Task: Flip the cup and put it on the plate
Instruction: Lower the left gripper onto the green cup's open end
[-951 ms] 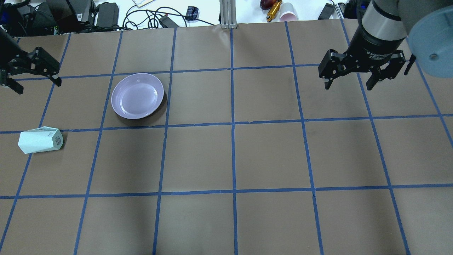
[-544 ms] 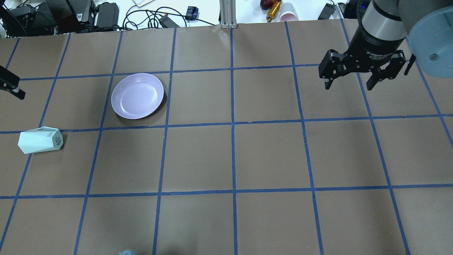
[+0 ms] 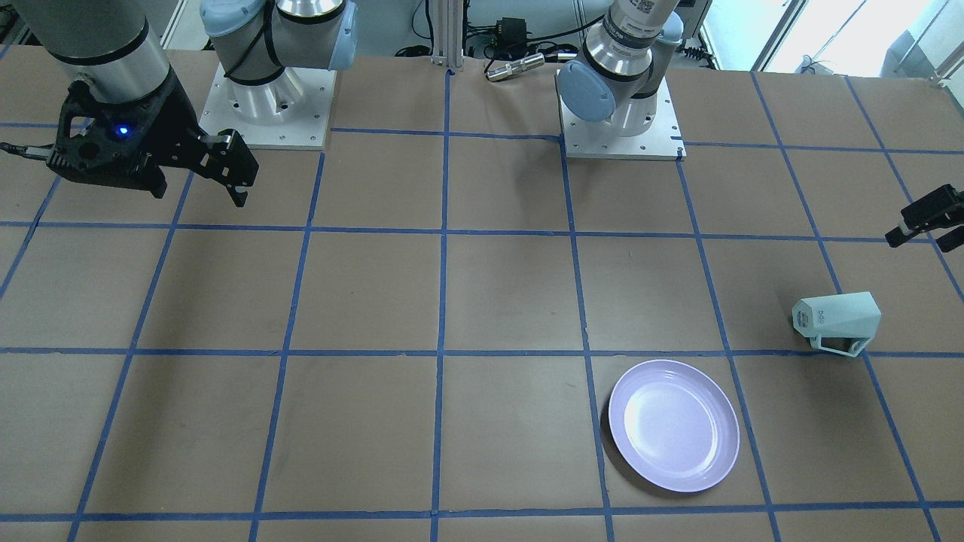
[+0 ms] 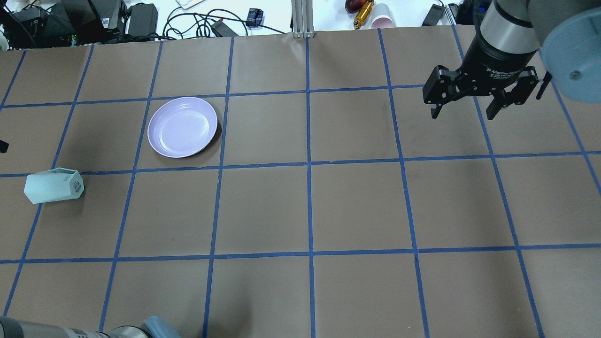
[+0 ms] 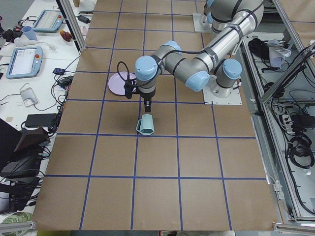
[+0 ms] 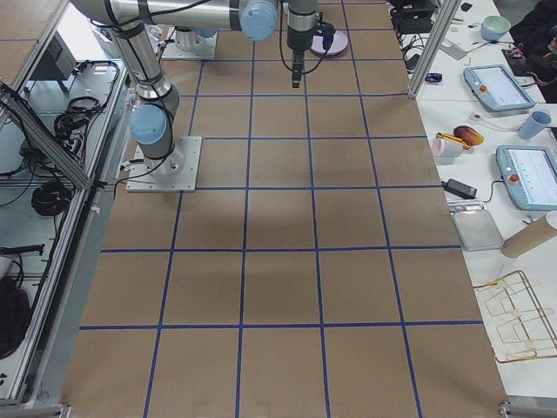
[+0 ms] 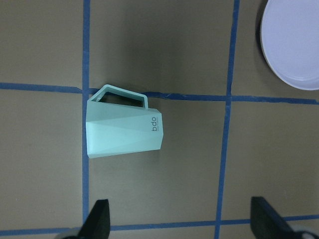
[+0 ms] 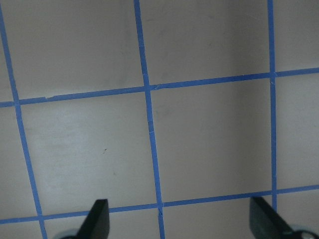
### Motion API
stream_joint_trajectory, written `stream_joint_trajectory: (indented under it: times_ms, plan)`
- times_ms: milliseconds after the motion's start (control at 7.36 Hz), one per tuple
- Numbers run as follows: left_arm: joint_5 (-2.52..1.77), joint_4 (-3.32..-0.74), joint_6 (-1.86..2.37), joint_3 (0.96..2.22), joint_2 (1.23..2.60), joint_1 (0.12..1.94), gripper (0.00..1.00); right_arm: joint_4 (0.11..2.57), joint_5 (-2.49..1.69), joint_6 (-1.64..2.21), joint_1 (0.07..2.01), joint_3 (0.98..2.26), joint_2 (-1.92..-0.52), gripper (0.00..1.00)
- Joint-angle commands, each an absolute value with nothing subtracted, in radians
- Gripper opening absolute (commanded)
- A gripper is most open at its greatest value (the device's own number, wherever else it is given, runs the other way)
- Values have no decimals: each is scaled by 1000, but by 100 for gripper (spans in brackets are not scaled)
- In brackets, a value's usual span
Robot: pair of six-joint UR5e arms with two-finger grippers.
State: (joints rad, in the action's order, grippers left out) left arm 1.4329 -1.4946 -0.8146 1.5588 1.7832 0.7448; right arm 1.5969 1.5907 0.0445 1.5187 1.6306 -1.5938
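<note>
The pale mint-green cup [image 4: 54,185] lies on its side near the table's left edge, its printed base toward the table's middle and its handle toward the far side. It also shows in the front view [image 3: 836,324] and the left wrist view [image 7: 124,134]. The lavender plate [image 4: 182,126] sits empty, to the right of the cup and farther from the robot; it also shows in the front view [image 3: 672,425]. My left gripper [image 3: 926,224] hovers open and empty close by the cup, apart from it. Its fingertips [image 7: 99,219] stand wide apart. My right gripper [image 4: 462,112] hangs open and empty over the far right.
Brown paper with a blue tape grid covers the table. Cables, power bricks and a pink paper cup [image 4: 382,21] lie beyond the far edge. The two robot bases [image 3: 621,113] stand at the robot's side. My left arm's elbow [image 4: 155,328] shows at the near edge.
My left gripper has moved left and nearer to the robot, toward the cup, almost out of the overhead view. Its elbow has come in at the bottom edge. The right arm, cup and plate have not moved.
</note>
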Motion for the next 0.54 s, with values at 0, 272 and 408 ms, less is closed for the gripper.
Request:
stream_joint_trajectory:
  times_ms: [0, 272, 408]
  plan:
    - [1407, -1433, -945, 1560, 1876, 686, 100, 1597, 1591, 44, 1519, 1631, -1594, 100]
    - [1359, -1421, -980, 1560, 1943, 667, 100, 1597, 1591, 44, 1519, 1631, -1594, 100]
    - [1326, -1410, -1001, 1560, 1971, 667, 100, 1597, 1591, 44, 1519, 1631, -1594, 100]
